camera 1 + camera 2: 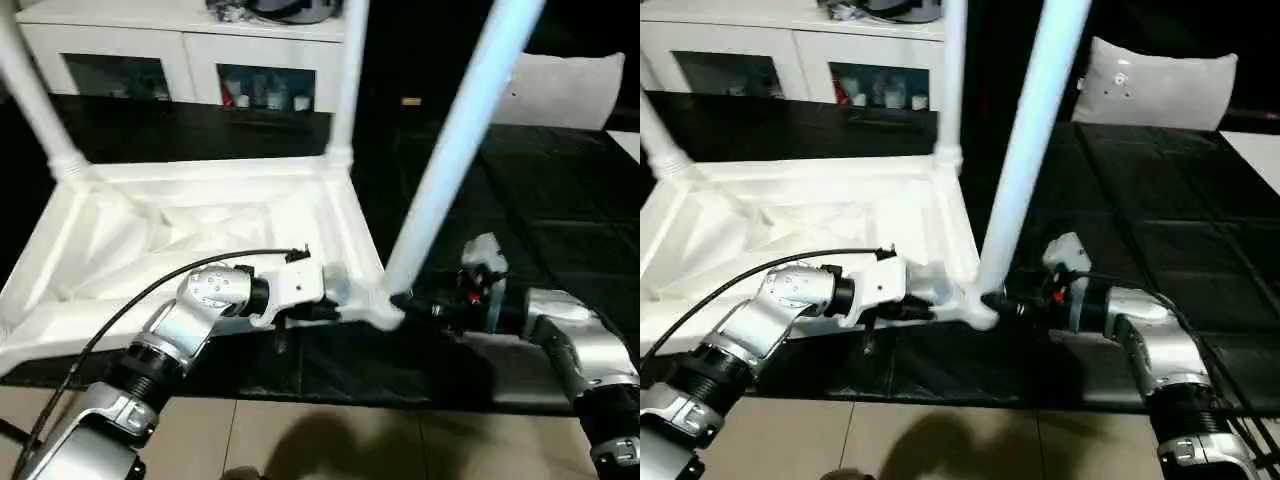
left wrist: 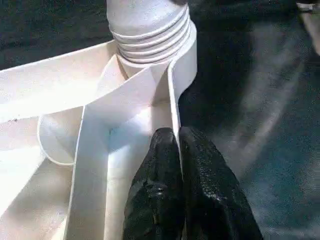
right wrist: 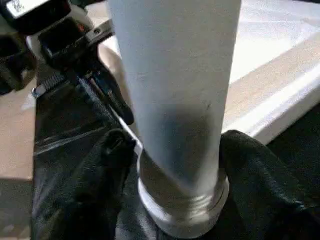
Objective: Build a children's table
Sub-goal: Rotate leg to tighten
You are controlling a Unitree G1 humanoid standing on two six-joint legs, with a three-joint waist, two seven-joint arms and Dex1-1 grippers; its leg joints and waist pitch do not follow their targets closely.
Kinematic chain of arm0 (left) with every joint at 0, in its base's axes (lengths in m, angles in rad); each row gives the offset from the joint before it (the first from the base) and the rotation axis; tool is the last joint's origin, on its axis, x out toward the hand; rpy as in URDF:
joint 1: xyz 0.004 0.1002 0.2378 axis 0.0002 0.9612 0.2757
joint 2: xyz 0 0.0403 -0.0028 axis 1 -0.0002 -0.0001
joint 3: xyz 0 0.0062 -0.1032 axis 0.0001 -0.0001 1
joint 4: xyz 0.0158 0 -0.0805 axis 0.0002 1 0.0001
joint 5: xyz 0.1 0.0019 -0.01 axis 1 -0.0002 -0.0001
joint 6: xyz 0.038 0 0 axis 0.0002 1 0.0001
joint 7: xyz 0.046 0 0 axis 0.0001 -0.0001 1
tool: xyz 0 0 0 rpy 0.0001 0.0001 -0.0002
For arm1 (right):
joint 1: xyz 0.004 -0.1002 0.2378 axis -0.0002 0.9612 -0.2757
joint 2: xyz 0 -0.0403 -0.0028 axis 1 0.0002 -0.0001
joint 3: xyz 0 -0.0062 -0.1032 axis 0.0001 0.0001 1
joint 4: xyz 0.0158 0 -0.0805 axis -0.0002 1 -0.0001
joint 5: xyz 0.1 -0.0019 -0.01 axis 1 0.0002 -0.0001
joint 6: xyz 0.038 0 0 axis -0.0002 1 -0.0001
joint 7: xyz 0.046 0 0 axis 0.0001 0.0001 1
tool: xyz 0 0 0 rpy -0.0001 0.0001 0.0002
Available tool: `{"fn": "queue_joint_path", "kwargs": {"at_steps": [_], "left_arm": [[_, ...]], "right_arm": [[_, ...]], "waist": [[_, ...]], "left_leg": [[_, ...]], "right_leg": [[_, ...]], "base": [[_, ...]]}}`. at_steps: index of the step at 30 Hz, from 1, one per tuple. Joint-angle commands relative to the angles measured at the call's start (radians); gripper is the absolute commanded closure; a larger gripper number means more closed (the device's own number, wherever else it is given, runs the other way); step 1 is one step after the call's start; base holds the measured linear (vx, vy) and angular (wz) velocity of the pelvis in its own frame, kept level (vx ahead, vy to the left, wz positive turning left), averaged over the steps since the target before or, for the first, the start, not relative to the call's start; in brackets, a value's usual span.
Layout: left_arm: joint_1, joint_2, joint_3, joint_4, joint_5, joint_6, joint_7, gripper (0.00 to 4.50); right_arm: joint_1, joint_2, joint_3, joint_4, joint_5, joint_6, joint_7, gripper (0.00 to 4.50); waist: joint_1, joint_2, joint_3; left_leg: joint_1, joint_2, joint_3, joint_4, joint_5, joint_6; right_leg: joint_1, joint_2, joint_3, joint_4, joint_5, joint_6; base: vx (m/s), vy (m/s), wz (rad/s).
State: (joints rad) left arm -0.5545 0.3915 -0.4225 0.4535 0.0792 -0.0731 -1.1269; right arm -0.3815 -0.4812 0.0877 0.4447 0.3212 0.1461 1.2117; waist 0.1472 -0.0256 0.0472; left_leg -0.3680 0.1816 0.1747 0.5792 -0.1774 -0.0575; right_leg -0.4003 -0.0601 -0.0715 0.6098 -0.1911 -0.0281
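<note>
Dark mat (image 1: 520,190) covers the floor, tan tiles (image 1: 330,440) along the near edge, white cabinet (image 1: 180,50) with glass doors at 11 o'clock, pale grey cushion (image 1: 1155,85) at 1 o'clock. Left gripper (image 2: 176,137) pinched shut on the thin side rim of the table top (image 1: 120,250), one black finger (image 2: 155,175) inside the rim, the other outside, just below the near right corner socket (image 1: 380,308). Right gripper (image 3: 177,165) reaches in from 3 o'clock at that same corner, fingers (image 3: 95,180) parted around the base of the near leg (image 1: 460,140), one on each side; contact with the leg hard to tell. Near leg sits in the corner socket, ribbed collar visible, and leans toward 1 o'clock. Table top lies upside down on the mat, ribbed underside up, centre-left of the head view. Second leg (image 1: 348,75) stands upright in the far right corner at 12 o'clock. Third leg (image 1: 30,95) rises from the far left corner toward 11 o'clock. Black cable (image 1: 130,300) loops over the left forearm (image 1: 170,345). Right forearm (image 1: 580,350) at 4 o'clock.
</note>
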Motion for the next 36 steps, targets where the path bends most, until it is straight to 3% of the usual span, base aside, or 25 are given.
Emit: {"fn": "queue_joint_path", "kwargs": {"at_steps": [1, 10, 16, 19, 22, 23, 25, 27, 30, 32, 33, 35, 36], "left_arm": [[0.017, 0.011, -0.059, 0.017, 0.014, -0.014, -0.063, 4.5], [0.02, 0.009, -0.05, 0.024, 0.01, -0.024, -0.078, 4.5], [0.025, 0.0, -0.036, 0.025, -0.006, -0.007, -0.075, 4.5], [0.032, -0.034, -0.007, 0.004, -0.035, 0.075, -0.033, 4.5], [0.032, -0.075, 0.019, -0.022, -0.051, 0.171, 0.033, 4.5], [0.028, -0.099, 0.031, -0.026, -0.052, 0.211, 0.071, 4.5], [0.014, -0.151, 0.057, -0.024, -0.058, 0.284, 0.151, 4.5], [0.004, -0.178, 0.068, -0.02, -0.057, 0.318, 0.192, 4.5], [-0.029, -0.249, 0.097, 0.004, -0.04, 0.399, 0.308, 4.5], [-0.044, -0.279, 0.11, 0.016, -0.032, 0.426, 0.365, 4.5], [-0.065, -0.327, 0.13, 0.036, -0.024, 0.453, 0.441, 4.5], [-0.078, -0.363, 0.14, 0.051, -0.016, 0.464, 0.491, 4.5], [-0.078, -0.364, 0.129, 0.048, -0.006, 0.463, 0.487, 4.5]], "right_arm": [[-0.01, -0.009, 0.012, -0.007, -0.003, -0.005, 0.034, 1.83], [0.001, -0.01, 0.029, -0.022, 0.013, 0.035, 0.085, 2.5], [0.029, -0.006, 0.037, -0.048, 0.015, 0.049, 0.094, 2.54], [0.054, 0.023, 0.017, -0.073, 0.035, 0.083, 0.051, 2.54], [0.066, 0.079, -0.008, -0.089, 0.027, 0.115, -0.085, 2.54], [0.059, 0.116, -0.022, -0.08, 0.015, 0.133, -0.174, 2.54], [0.045, 0.189, -0.052, -0.062, 0.011, 0.159, -0.315, 2.54], [0.039, 0.222, -0.066, -0.057, 0.012, 0.17, -0.372, 2.54], [0.021, 0.294, -0.088, -0.035, -0.038, 0.176, -0.539, 2.54], [0.009, 0.321, -0.104, -0.015, -0.059, 0.18, -0.623, 2.54], [-0.013, 0.358, -0.138, 0.024, -0.08, 0.158, -0.745, 2.54], [-0.024, 0.383, -0.167, 0.039, -0.068, 0.134, -0.788, 2.54], [-0.023, 0.388, -0.171, 0.035, -0.069, 0.13, -0.795, 2.19]], "waist": [[-0.001, -0.008, -0.057], [0.003, -0.01, -0.06], [0.005, -0.01, -0.06], [0.008, -0.005, -0.06], [0.007, -0.004, -0.055], [0.003, 0.002, -0.051], [-0.009, 0.0, -0.046], [-0.022, 0.001, -0.042], [-0.04, 0.001, -0.042], [-0.052, 0.003, -0.046], [-0.054, 0.006, -0.048], [-0.057, 0.003, -0.051], [-0.054, 0.008, -0.052]], "left_leg": [[0.012, 0.058, -0.013, -0.061, -0.179, 0.058], [0.01, 0.057, -0.014, -0.059, -0.164, 0.058], [0.011, 0.057, -0.013, -0.058, -0.164, 0.057], [0.012, 0.057, -0.013, -0.058, -0.163, 0.055], [0.013, 0.057, -0.017, -0.064, -0.2, 0.042], [0.017, 0.056, -0.018, -0.068, -0.234, 0.029], [0.021, 0.054, -0.023, -0.074, -0.287, -0.001], [0.028, 0.049, -0.032, -0.076, -0.361, -0.016], [0.031, 0.049, -0.033, -0.078, -0.379, -0.02], [0.024, 0.049, -0.035, -0.081, -0.354, -0.018], [0.023, 0.05, -0.034, -0.08, -0.348, -0.019], [0.026, 0.048, -0.029, -0.077, -0.325, -0.011], [0.025, 0.048, -0.029, -0.077, -0.312, -0.005]], "right_leg": [[0.048, -0.095, 0.053, -0.077, -0.224, -0.168], [0.05, -0.095, 0.052, -0.075, -0.217, -0.166], [0.051, -0.095, 0.052, -0.076, -0.22, -0.162], [0.05, -0.094, 0.051, -0.073, -0.201, -0.175], [0.049, -0.097, 0.051, -0.081, -0.271, -0.166], [0.044, -0.098, 0.051, -0.089, -0.33, -0.155], [0.042, -0.098, 0.049, -0.1, -0.431, -0.131], [0.041, -0.105, 0.042, -0.12, -0.583, -0.077], [0.036, -0.101, 0.042, -0.122, -0.578, -0.072], [0.043, -0.102, 0.044, -0.12, -0.526, -0.082], [0.043, -0.1, 0.045, -0.117, -0.502, -0.087], [0.042, -0.099, 0.048, -0.116, -0.437, -0.11], [0.044, -0.1, 0.049, -0.115, -0.415, -0.114]], "base": [[0.0, 0.0, 0.0], [0.0, 0.0, 0.0], [0.0, 0.0, 0.0], [0.0, 0.0, 0.0], [0.0, 0.0, 0.0], [0.0, 0.0, 0.0], [0.0, 0.0, 0.0], [0.0, 0.0, 0.0], [0.0, 0.0, 0.0], [0.0, 0.0, 0.0], [0.0, 0.0, 0.0], [0.0, 0.0, 0.0], [0.0, 0.0, 0.0]]}}
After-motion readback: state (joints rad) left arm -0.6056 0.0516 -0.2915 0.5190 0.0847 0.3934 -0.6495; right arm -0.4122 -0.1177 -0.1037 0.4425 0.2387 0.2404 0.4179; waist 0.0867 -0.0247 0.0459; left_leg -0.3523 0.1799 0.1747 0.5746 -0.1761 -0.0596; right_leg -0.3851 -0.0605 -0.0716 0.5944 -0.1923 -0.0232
